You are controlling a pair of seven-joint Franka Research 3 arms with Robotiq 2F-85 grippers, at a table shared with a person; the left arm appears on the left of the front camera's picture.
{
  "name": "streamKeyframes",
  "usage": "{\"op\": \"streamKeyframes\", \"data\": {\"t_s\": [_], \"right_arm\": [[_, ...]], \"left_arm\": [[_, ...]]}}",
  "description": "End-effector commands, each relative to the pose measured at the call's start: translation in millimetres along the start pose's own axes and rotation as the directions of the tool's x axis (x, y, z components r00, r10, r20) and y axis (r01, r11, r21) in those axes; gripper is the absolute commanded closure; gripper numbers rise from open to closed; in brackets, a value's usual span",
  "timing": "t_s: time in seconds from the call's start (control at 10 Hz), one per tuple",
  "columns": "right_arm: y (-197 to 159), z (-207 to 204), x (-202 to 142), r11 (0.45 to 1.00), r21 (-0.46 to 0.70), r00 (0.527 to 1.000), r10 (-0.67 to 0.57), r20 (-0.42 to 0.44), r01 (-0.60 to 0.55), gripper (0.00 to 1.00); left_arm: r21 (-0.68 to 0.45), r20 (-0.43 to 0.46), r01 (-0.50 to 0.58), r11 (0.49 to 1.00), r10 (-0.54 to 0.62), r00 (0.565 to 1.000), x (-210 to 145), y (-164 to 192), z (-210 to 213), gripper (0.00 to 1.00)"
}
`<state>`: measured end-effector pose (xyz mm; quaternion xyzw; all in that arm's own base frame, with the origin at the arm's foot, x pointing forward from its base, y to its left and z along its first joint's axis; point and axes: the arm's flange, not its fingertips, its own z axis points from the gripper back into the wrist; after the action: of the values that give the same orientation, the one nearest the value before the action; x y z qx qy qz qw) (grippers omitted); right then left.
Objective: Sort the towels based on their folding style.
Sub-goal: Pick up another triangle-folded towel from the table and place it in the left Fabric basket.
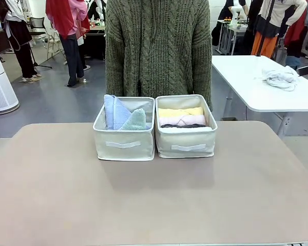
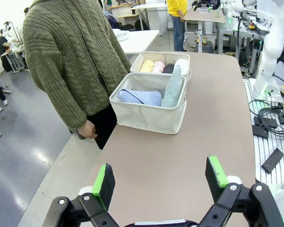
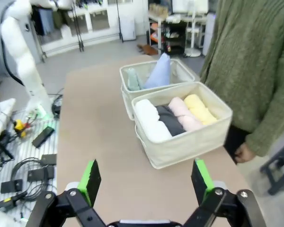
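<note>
white roll (image 3: 152,123) plain from right wrist, partly hidden in front view

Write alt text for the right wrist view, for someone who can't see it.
Two beige bins sit touching on a table: the nearer holds white, dark grey, pink and yellow rolls, the farther two cone towels. The open right gripper frames the foreground.
</note>
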<state>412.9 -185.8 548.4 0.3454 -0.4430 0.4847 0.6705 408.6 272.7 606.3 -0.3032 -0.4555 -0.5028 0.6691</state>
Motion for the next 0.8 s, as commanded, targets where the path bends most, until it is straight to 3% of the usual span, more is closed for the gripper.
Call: {"op": "streamKeyframes", "data": {"t_s": [0.0,0.3,0.7], "right_arm": [[9,24,-7,0.998,-0.011,0.997,0.066,0.025,-0.066,0.0],[5,52,-5,0.997,0.004,0.997,0.072,0.009,-0.073,0.0],[14,43,-4,0.998,-0.032,0.998,0.059,0.03,-0.058,0.0]], "left_arm": [[0.001,0.001,0.004,1.0,-0.004,1.0,2,-1,0,0.0],[0.001,0.001,0.004,1.0,-0.004,1.0,2,-1,0,0.0],[0.001,0.001,0.004,1.0,-0.004,1.0,2,-1,0,0.0]]}}
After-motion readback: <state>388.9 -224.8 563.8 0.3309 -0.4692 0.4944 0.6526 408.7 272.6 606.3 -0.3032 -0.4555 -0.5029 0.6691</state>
